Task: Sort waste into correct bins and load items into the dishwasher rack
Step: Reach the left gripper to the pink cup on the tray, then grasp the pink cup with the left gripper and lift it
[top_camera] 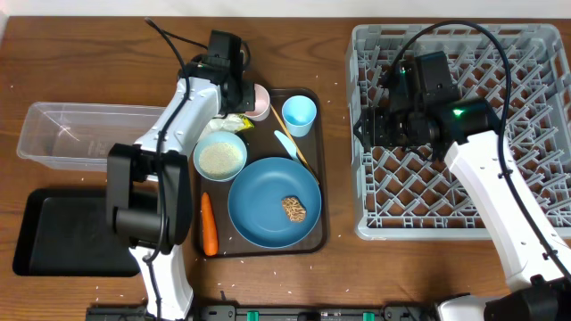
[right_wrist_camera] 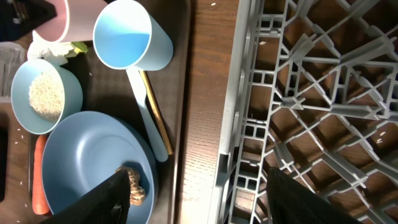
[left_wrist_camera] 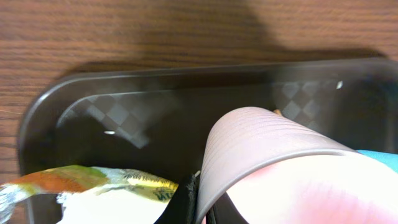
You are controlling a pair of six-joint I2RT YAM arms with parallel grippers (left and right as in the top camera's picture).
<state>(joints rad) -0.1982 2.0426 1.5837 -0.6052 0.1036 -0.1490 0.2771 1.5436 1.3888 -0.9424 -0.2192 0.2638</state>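
Pink cup (left_wrist_camera: pixel 267 143): my left gripper (left_wrist_camera: pixel 198 208) clamped on its rim; right gripper (right_wrist_camera: pixel 202 199) open over rack (right_wrist_camera: pixel 233 93) edge.

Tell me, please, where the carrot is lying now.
In the overhead view the carrot lies at the left edge of the brown tray, just left of the big blue plate and below the bowl of rice.

The setting was a robotics test bench staged as a dish-clearing station; a left arm (top_camera: pixel 169 129) and a right arm (top_camera: pixel 489 183) worked at a wood-grain table (top_camera: pixel 89 53); a grey dishwasher rack (top_camera: pixel 526 31), a clear tub (top_camera: pixel 53 120) and a brown serving tray (top_camera: pixel 312 239) stood on it.
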